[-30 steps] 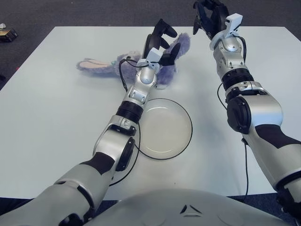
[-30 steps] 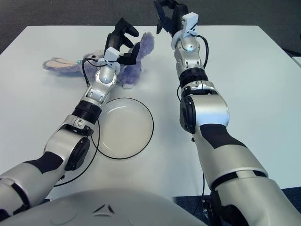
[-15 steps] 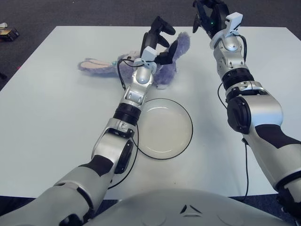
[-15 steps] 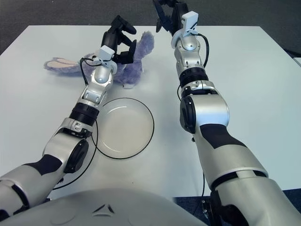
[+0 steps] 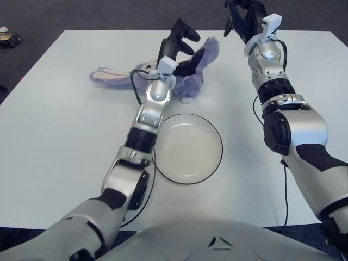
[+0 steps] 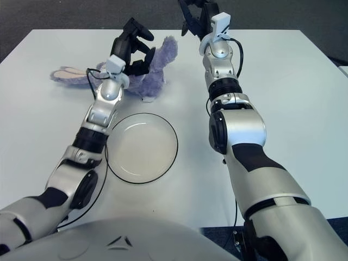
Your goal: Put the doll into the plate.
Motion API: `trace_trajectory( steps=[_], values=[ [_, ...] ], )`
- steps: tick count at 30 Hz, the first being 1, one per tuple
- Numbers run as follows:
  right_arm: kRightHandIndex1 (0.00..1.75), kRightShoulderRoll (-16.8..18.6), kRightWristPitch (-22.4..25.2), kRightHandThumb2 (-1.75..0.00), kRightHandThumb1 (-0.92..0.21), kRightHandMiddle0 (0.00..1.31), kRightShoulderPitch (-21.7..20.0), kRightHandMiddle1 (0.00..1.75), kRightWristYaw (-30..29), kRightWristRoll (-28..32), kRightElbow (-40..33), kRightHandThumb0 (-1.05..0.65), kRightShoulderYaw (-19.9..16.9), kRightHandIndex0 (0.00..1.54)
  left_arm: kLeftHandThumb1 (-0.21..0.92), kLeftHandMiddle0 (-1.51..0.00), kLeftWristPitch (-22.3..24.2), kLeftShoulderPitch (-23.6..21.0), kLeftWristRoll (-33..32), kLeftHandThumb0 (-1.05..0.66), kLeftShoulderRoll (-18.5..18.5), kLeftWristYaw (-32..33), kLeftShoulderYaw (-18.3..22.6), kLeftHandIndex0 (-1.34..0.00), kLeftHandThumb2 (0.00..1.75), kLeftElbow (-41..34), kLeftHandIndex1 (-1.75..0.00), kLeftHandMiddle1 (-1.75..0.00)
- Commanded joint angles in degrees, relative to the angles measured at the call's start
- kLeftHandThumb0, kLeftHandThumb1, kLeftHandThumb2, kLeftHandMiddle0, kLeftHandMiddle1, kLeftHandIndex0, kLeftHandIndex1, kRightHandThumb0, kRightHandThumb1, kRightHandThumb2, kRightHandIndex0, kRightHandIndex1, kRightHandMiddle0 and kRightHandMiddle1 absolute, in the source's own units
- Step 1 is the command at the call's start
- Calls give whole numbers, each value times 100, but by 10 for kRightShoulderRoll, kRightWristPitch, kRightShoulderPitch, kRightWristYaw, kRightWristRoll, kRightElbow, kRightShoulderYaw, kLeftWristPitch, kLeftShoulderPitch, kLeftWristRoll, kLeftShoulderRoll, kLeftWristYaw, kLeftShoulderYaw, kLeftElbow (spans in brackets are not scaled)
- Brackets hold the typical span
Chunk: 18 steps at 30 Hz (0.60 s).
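Note:
The doll (image 5: 191,82) is a purple plush bunny lying on the white table, its long ears (image 5: 109,73) stretched out to the left. My left hand (image 5: 182,49) is right over the doll's body, fingers well above it and closed on nothing. Nearer to me lies the plate (image 5: 190,149), a clear round dish with a dark rim and nothing in it. It sits just in front of the doll, to the right of my left forearm. My right hand (image 5: 243,16) shows at the table's far edge, to the right of the doll, with nothing in it.
The white table (image 5: 60,141) stretches wide on both sides, with dark floor beyond its far edge. A small object (image 5: 8,38) sits on the floor at the far left. A black cable (image 5: 135,87) loops beside my left wrist.
My left hand and forearm have swung a little to the left and farther over the doll. The doll, the plate and my right hand have stayed where they were.

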Motion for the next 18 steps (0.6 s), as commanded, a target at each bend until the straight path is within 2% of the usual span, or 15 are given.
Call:
trace_trajectory(
  steps=[1,2,3,5,8,13,18],
  values=[
    [175,-8,11,-37,-92,35,7,159,-6,-1,-11,-35,-1,87,92,-28,-14,11,53,-44,47,-10,-13,-28,30,-19,-131,-88],
    [175,-11,14,-37,-92,35,9,159,-6,-1,-13,-35,-2,88,92,-29,-20,13,68,-52,67,-12,-13,-25,25,-24,-110,-72],
    [175,-13,16,-37,-92,36,11,159,-6,0,-17,-35,-3,89,92,-30,-22,15,76,-57,78,-15,-12,-23,23,-30,-96,-60],
    [175,-15,19,-37,-92,36,13,159,-4,1,-21,-35,-4,89,92,-31,-21,16,79,-62,82,-16,-10,-22,21,-33,-84,-50],
    [175,-18,24,-37,-92,36,16,158,-4,2,-30,-35,-4,90,92,-32,-20,18,76,-65,88,-20,-5,-21,20,-38,-75,-43],
    [175,-18,28,-37,-92,36,18,158,-4,3,-36,-35,-4,91,92,-32,-19,18,74,-67,92,-19,-6,-20,19,-40,-72,-39],
    [175,-28,19,-36,-92,37,29,157,-11,-14,-62,-35,9,94,92,-33,-48,32,64,-67,123,0,30,-22,19,-36,-72,-38]
  ],
)
